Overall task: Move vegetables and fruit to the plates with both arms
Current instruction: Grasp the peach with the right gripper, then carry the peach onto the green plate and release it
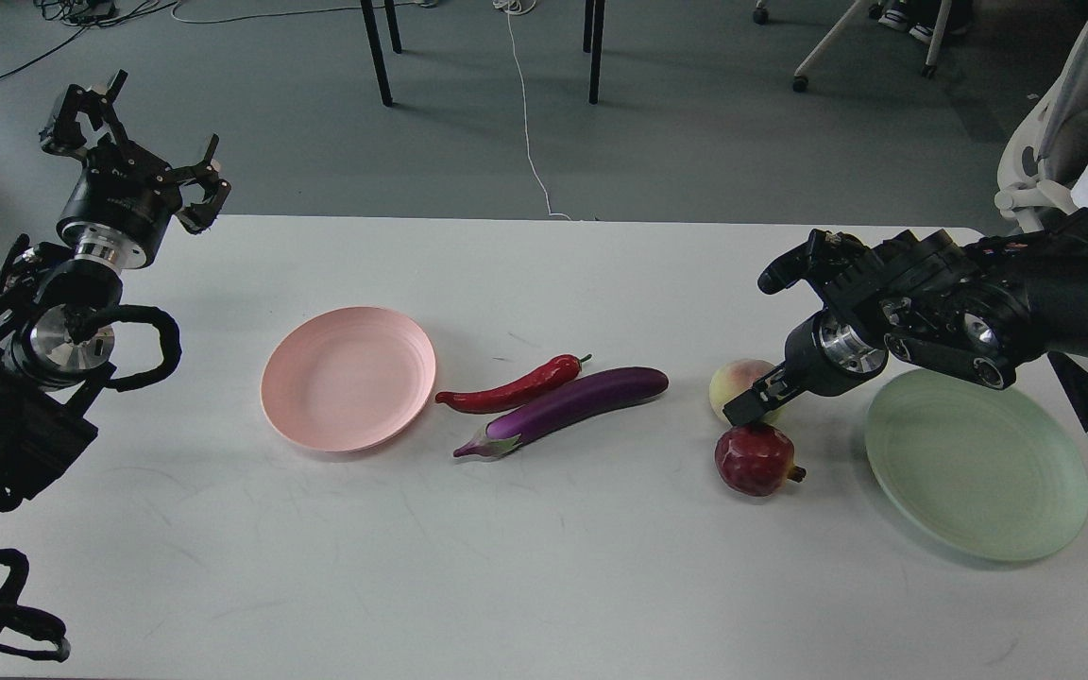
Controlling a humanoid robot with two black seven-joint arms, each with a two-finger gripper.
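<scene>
The left gripper (pixel 133 127) hangs spread wide and empty above the table's (pixel 544 567) far left corner, well away from the pink plate (pixel 348 378). The right gripper (pixel 759 397) reaches down at the peach (pixel 735 385), touching it, though whether it grips I cannot tell. The pomegranate (pixel 754 459) lies just beside, the green plate (pixel 977 465) right of it, chili pepper (pixel 511 387) and eggplant (pixel 565 408) mid-table

I see chili (pixel 511 385) and eggplant (pixel 563 410) lying beside pink plate (pixel 348 378); peach (pixel 733 384) and pomegranate (pixel 754 459) near green plate (pixel 977 463).
</scene>
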